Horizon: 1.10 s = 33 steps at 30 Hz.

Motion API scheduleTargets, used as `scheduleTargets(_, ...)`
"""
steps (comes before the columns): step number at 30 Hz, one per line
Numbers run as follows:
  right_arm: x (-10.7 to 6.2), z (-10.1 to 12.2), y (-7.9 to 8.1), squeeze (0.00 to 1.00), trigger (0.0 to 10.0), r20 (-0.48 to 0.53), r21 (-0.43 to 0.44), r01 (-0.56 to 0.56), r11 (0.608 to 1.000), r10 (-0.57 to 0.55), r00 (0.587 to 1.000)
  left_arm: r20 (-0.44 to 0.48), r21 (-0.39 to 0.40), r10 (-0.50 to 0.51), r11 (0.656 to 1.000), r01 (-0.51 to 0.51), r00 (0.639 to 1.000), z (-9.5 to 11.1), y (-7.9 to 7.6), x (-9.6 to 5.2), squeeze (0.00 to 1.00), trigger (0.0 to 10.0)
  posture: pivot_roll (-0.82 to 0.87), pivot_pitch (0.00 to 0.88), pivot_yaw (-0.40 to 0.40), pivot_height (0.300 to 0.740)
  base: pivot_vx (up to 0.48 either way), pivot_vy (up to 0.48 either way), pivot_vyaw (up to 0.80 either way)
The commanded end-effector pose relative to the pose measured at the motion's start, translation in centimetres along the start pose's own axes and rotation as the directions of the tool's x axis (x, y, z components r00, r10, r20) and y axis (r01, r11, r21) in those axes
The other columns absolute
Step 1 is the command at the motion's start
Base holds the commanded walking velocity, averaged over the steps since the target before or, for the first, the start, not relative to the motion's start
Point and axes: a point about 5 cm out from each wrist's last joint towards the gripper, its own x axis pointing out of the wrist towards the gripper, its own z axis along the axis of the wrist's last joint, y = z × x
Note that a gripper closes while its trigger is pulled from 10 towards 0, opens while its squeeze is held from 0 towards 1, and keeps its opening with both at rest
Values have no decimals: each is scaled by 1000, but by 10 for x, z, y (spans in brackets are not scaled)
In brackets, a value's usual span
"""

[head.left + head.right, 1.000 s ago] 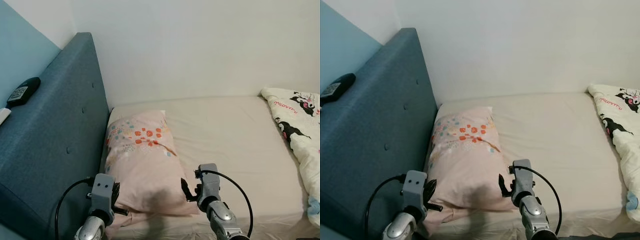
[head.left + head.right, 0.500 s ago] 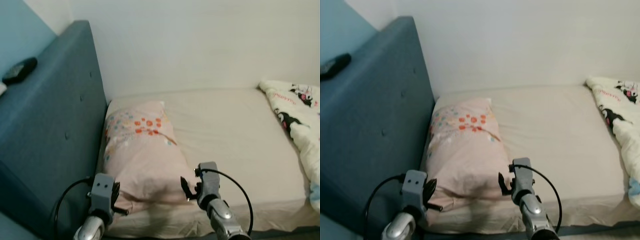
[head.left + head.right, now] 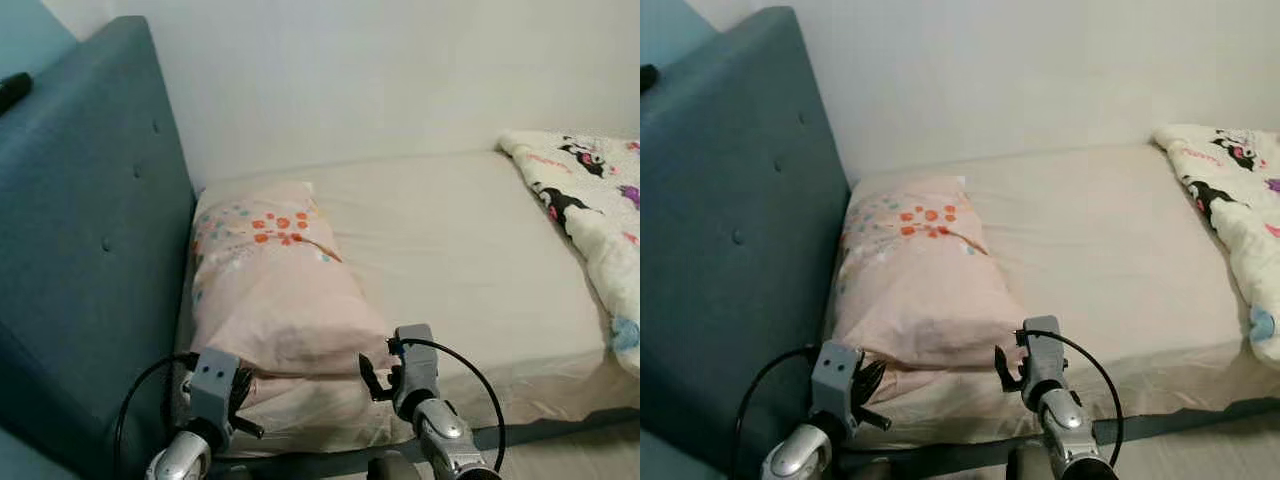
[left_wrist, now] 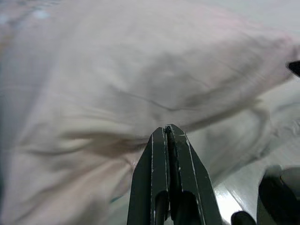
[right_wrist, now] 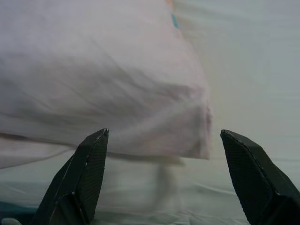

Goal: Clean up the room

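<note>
A pale pink pillow with orange and teal spots lies on the beige bed sheet, against the blue headboard. My left gripper is shut with nothing in it, just short of the pillow's near left corner. My right gripper stands open, facing the pillow's near right corner without touching it. From the head, both wrists sit low at the bed's front edge.
A white quilt with cartoon prints is bunched at the right end of the bed. The padded headboard rises on the left, with a dark object on its top. A white wall runs behind the bed.
The view has drawn back and dropped, so the bed's front edge and more of the quilt show. Both grippers now sit lower, still by the pillow's near edge.
</note>
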Motion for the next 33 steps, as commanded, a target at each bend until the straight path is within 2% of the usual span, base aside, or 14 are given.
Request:
scheduleTargets(1,-1,-2,1,0,10000,-10,4,-2,1000,2,1000,-31,-4,-16,1000,16,999,-6,0,-5,0,10000,8,108,-2,597,0,0,0)
scheduleTargets(4,-1,-1,1,0,10000,-3,3,0,1000,0,1000,-38,21,-38,999,39,999,-5,1,-6,0,10000,13,120,-3,597,0,0,0)
scheduleTargets(5,0,0,1,0,10000,-1,-3,-6,1000,6,1000,-49,65,-66,995,69,997,-3,4,-6,0,10000,16,130,-4,597,0,0,0)
scheduleTargets(9,1,3,2,0,10000,11,2,-25,1000,25,1000,-57,115,-99,988,105,993,-1,6,-5,0,10000,18,139,-4,587,0,0,0)
scheduleTargets(16,2,7,1,0,10000,23,-24,-30,999,31,999,-91,207,-108,970,125,990,2,16,-2,0,10000,21,164,-8,582,0,0,0)
scheduleTargets(17,3,9,0,0,10000,18,-42,-41,998,42,999,-113,274,-104,953,132,988,5,25,3,0,10000,21,181,-12,582,0,0,0)
scheduleTargets(20,3,10,0,0,10000,20,-50,-59,997,60,998,-127,319,-100,938,136,987,8,34,7,0,10000,22,197,-14,577,0,0,0)
scheduleTargets(23,3,11,0,0,10000,22,-60,-65,996,66,998,-134,339,-99,930,139,986,11,39,8,0,10000,20,203,-14,572,0,0,0)
scheduleTargets(26,4,14,1,0,10000,36,-71,-71,995,74,997,-158,377,-101,913,155,982,13,50,8,0,10000,14,213,-14,567,0,0,0)
scheduleTargets(33,6,19,3,0,10000,47,-82,-79,993,83,995,-174,391,-92,907,154,981,14,63,3,0,10000,14,210,-20,567,0,0,0)
